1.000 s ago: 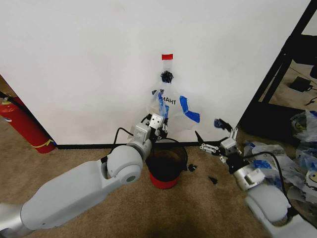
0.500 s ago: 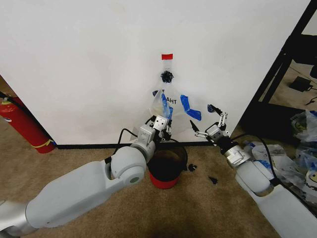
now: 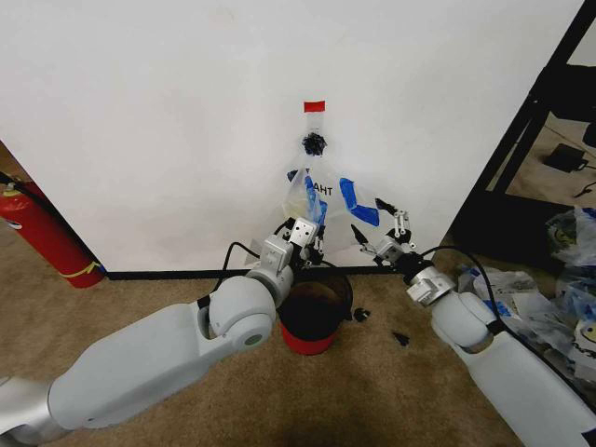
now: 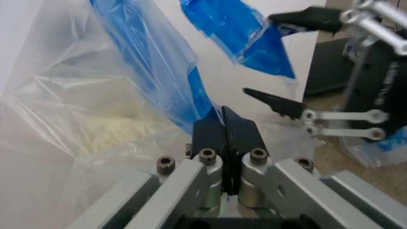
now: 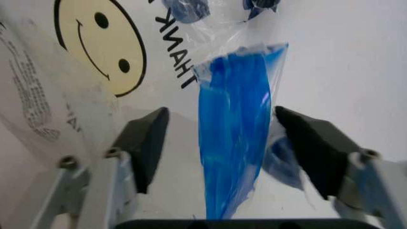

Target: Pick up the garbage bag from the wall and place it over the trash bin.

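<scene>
The garbage bag (image 3: 321, 197) hangs from a small hook (image 3: 314, 144) on the white wall (image 3: 168, 121), under a strip of red tape (image 3: 315, 106). My left gripper (image 3: 315, 240) is at the bag's lower edge, shut on its thin plastic (image 4: 226, 128) beside a blue handle (image 4: 152, 52). My right gripper (image 3: 371, 219) is open at the bag's right side, its fingers (image 5: 147, 143) standing either side of the other blue handle (image 5: 235, 143). The yellow smiley face (image 5: 98, 43) shows close by. The black mesh trash bin (image 3: 313, 307) with a red base stands below the bag.
A red fire extinguisher (image 3: 42, 233) leans at the left by the black baseboard (image 3: 168, 274). A black shelf frame (image 3: 531, 121) and a heap of white-and-blue bags (image 3: 559, 289) stand at the right. Small dark scraps (image 3: 400, 337) lie on the carpet.
My right arm has swung left and forward to the bag, and its open fingers now straddle the blue handle. The left gripper has stayed shut on the bag.
</scene>
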